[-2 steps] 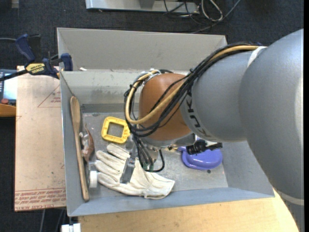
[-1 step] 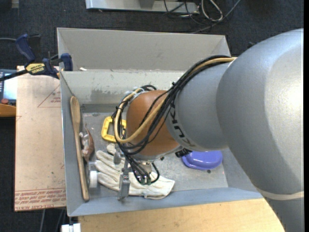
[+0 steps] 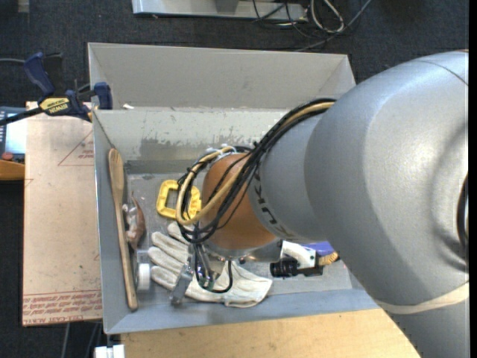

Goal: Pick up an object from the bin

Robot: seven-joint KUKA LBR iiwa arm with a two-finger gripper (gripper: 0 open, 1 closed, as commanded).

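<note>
My gripper [image 3: 179,291] reaches down at the front left of the bin, its tip over a white work glove [image 3: 237,289] that lies flat along the front wall. The glove's finger end [image 3: 162,253] spreads out to the left of the gripper. A yellow plastic piece with a loop handle [image 3: 168,198] lies just behind, partly hidden under the arm's orange cover. A small white cylinder [image 3: 142,275] sits to the left of the gripper.
A long wooden spatula [image 3: 119,222] lies along the left wall, with a brownish lump [image 3: 134,226] beside it. A black and white item with a blue part [image 3: 302,262] lies at the front right. The arm hides the bin's middle and right.
</note>
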